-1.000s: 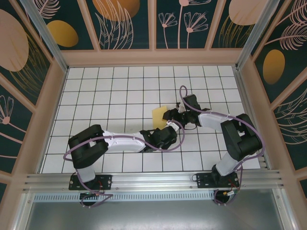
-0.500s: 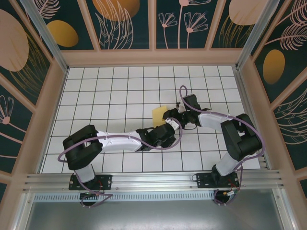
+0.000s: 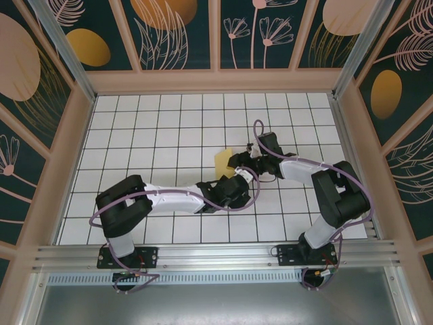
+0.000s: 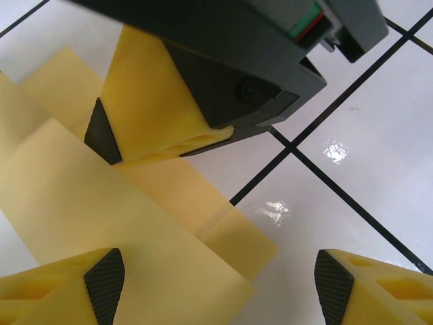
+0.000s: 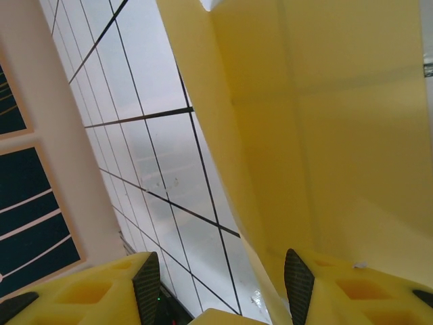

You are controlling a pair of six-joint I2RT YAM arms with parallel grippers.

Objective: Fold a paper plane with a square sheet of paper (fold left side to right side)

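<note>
Top external: paper [image 3: 223, 161] lies near worktop [image 3: 135, 135] centre, left hand [image 3: 236, 180] at its 5 o'clock, right hand [image 3: 241, 162] at its 3 o'clock, both at the paper's edge

Left wrist: left hand released, fingers [image 4: 101, 277] wide apart and not grasping. Folded yellow paper lies flat on the tiles in overlapping layers from 9 o'clock to centre, reaching under the 7 o'clock finger. One right-hand finger sits on the paper at 10 o'clock

Right wrist: right hand jaws apart, tiles visible in the gap. A paper flap rises along the inside of the 5 o'clock finger [image 5: 298, 284] up to 1 o'clock, not clamped; can't tell if that finger presses it
</note>
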